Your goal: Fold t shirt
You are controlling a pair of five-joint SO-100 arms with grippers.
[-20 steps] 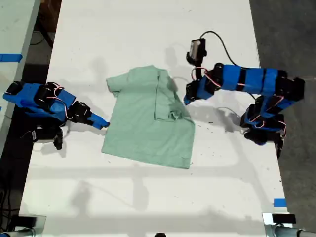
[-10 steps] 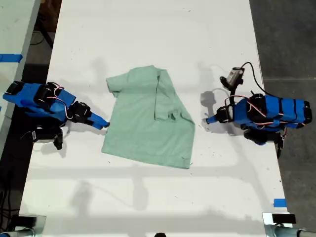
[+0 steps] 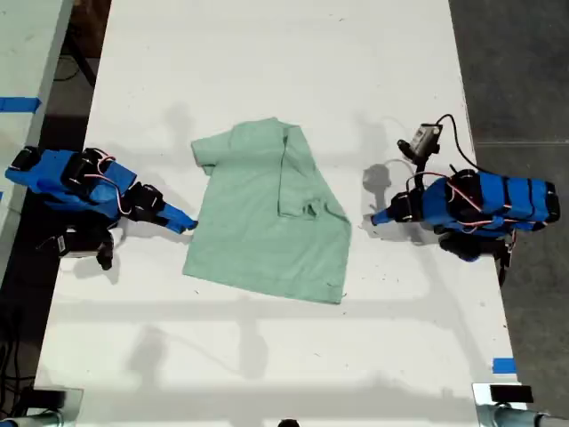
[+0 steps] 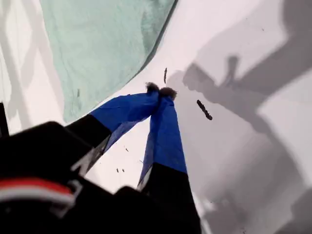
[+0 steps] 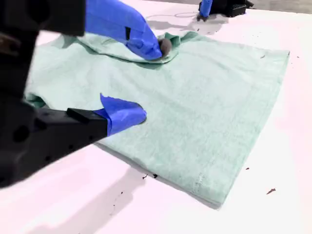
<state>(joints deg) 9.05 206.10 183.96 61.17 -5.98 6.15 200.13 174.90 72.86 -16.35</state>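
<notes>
- My second gripper [image 3: 184,224], at the exterior view's left, stands open at the t shirt [image 3: 271,213]'s edge; that side is unfolded.
- The shirt's other sleeve side is folded inward.
- My first gripper [image 3: 377,216] is closed, empty, shirt just beyond its tips.

A white counter [image 3: 276,80] is filling most of the exterior view, running from the top edge of the frame down to the bottom. The t shirt [image 3: 267,222] is lying flat on it near the middle of the frame, with one side folded inward over the body, so a raised edge is running down the cloth. Small dark specks are dotting the white surface around the cloth. A piece of blue tape [image 3: 503,365] is sitting at the counter's edge in the lower right of the frame.
</notes>
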